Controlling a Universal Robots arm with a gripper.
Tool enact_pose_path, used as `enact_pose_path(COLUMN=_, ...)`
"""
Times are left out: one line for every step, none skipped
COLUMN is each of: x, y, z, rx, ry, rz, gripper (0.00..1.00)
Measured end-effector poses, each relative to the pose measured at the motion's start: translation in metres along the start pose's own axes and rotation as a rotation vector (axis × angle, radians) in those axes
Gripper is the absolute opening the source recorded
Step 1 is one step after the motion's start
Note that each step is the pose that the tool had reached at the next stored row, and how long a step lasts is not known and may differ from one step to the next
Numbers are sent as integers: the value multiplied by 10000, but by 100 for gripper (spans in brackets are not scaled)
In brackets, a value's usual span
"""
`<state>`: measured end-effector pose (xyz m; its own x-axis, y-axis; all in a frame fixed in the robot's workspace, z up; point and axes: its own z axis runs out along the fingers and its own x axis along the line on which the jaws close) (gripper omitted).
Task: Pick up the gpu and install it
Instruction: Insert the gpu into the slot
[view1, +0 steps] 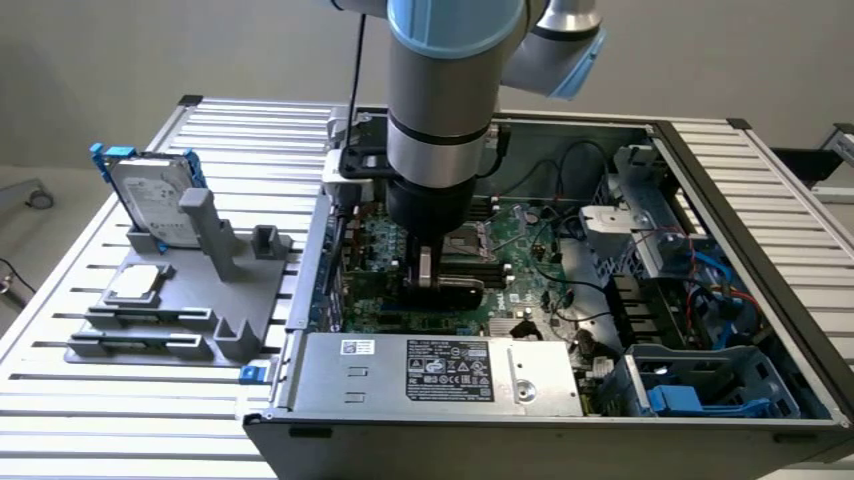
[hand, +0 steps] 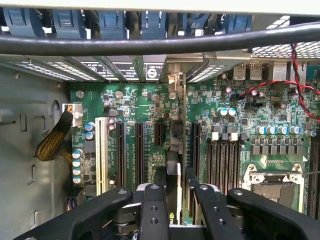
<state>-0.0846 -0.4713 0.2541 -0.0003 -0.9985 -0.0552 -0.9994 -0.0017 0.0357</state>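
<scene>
Holding the gpu (hand: 176, 150) edge-on above the expansion slots (hand: 139, 150), your end effector (hand: 176, 180) is clamped on it inside the computer case (view1: 721, 150) (pickup done). Install looks unfinished; can't tell if the card's edge is in a slot.

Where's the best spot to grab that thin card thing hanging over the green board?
Grip the gpu by its top edge, from above, pinching its two flat faces. It stands on edge, thin side up, so that pinch fits and leaves its bottom edge free. The gripper holds it that way.
</scene>
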Motion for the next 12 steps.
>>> enact_pose_path(x=0, y=0, z=0, rx=-2, ry=-2, rz=0, gripper=26)
enact_pose_path(x=0, y=-2, z=0, rx=-2, ry=-8, rz=-1, gripper=26)
enact_pose_path(x=-1, y=-2, z=4, rx=1, ry=-17, rz=-2, gripper=27)
enact_pose_path(x=0, y=-1, z=1, rx=-3, ry=-14, rz=-2, gripper=33)
enact_pose_path(x=0, y=-1, z=-7, rx=-5, ry=-15, rz=-2, gripper=33)
enact_pose_path(x=-1, y=-1, z=-21, rx=-5, ry=-20, rz=-2, gripper=33)
enact_pose_path(x=-2, y=0, z=-38, rx=-4, ry=-23, rz=-2, gripper=40)
enact_pose_path(x=-3, y=1, z=-58, rx=-5, ry=-24, rz=-2, gripper=40)
enact_pose_path(x=-4, y=2, z=-81, rx=-6, ry=-24, rz=-1, gripper=40)
enact_pose_path(x=-6, y=3, z=-111, rx=-6, ry=-25, rz=-2, gripper=40)
enact_pose_path(x=-8, y=4, z=-150, rx=-7, ry=-24, rz=-2, gripper=40)
enact_pose_path(x=-11, y=6, z=-194, rx=-7, ry=-26, rz=-1, gripper=40)
